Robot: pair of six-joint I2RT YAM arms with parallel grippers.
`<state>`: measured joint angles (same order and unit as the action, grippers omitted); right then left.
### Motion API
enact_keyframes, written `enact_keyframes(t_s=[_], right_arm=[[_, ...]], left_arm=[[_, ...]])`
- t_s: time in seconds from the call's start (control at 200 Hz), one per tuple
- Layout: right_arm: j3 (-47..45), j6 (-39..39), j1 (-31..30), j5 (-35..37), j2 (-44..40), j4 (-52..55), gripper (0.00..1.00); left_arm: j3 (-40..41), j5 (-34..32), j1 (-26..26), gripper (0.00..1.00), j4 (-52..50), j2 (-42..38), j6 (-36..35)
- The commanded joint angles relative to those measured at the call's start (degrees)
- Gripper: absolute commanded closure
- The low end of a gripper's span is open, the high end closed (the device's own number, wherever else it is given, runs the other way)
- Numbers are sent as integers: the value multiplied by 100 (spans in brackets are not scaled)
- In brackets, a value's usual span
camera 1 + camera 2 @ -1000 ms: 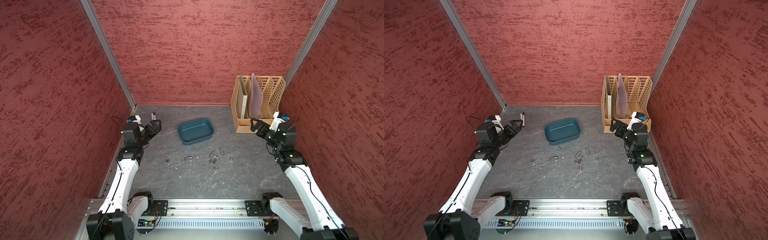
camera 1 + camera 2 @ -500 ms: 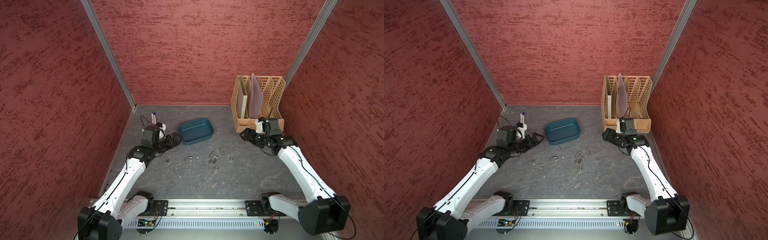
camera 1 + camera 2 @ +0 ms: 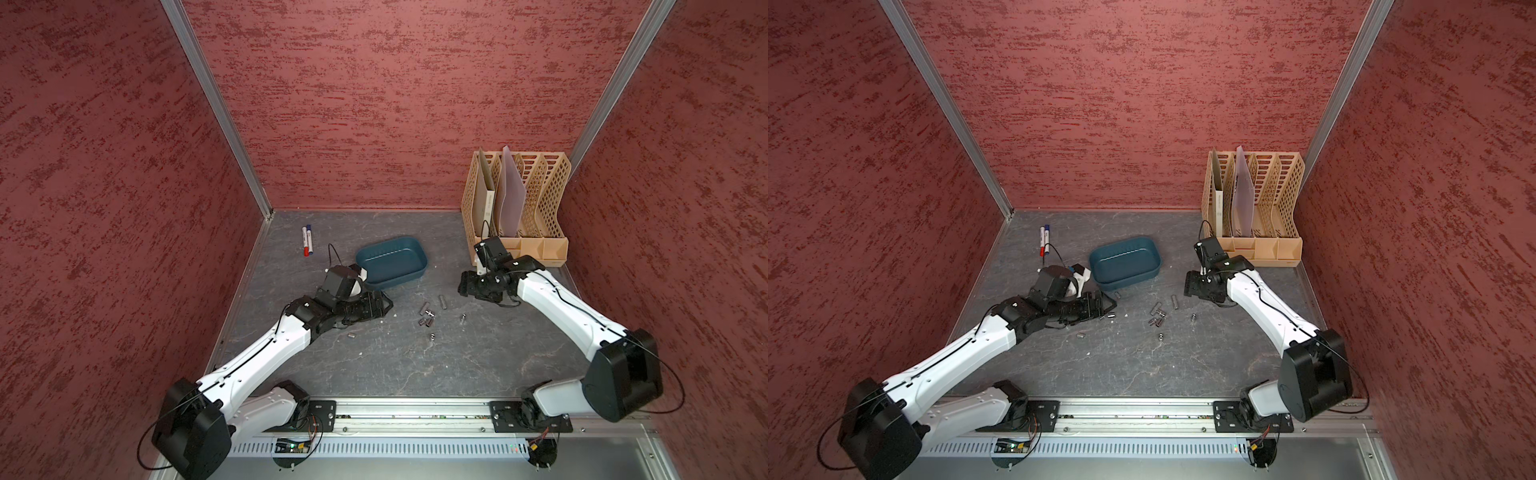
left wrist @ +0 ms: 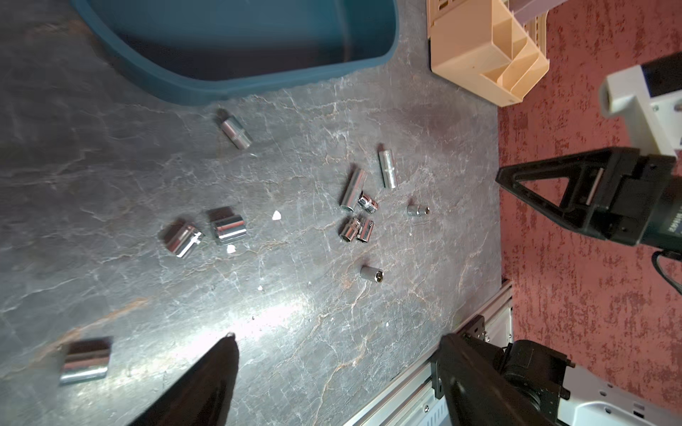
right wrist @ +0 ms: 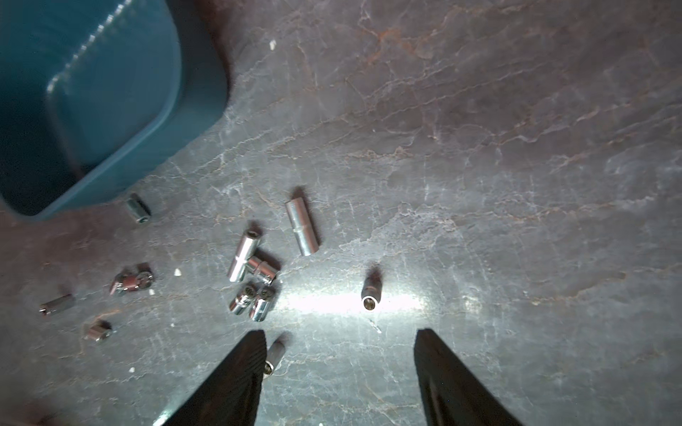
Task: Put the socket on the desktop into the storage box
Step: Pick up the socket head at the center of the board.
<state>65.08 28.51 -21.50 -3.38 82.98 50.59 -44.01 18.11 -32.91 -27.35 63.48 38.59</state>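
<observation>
- Two markers (image 3: 307, 245) lie near the far left corner of the desktop (image 3: 374, 374), well apart from the work and no part of the task
- Left gripper (image 3: 383, 306) hangs low over the desktop just in front of the box's left end, jaws apart and holding nothing; the left wrist view shows sockets ahead of it, none between the jaws
- Box (image 3: 401, 281) sits mid-desktop toward the back; its inside looks bare in both top views, so I judge nothing is stowed yet
- Sockets (image 3: 426, 321), roughly a dozen small chrome ones, all lie on the desktop in front of the box: a stray socket (image 3: 1118, 296) near its front wall, a few by the left gripper, a tight cluster in the middle, loose ones to its right
- Right gripper (image 3: 463, 286) hovers right of the cluster, jaws spread and empty; in the right wrist view a small socket (image 5: 275, 356) lies just beside one jaw, ungrasped
- Rack (image 3: 519, 208) stands in the back right corner, not involved
- Judgement: the task is at its start; every socket is left to pick up and drop in the box
</observation>
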Motion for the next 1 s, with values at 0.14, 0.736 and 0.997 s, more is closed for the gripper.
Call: enact_keyframes(t_s=[0.14, 0.736, 0.997], right_arm=[[-10, 134, -109, 373, 567, 230, 35], [-391, 250, -311, 178, 1308, -54, 46], [-544, 330, -342, 107, 1406, -277, 51]], left_arm=[[149, -304, -355, 11, 411, 244, 178], [249, -413, -488, 11, 454, 389, 251], [300, -391, -538, 13, 544, 445, 281]])
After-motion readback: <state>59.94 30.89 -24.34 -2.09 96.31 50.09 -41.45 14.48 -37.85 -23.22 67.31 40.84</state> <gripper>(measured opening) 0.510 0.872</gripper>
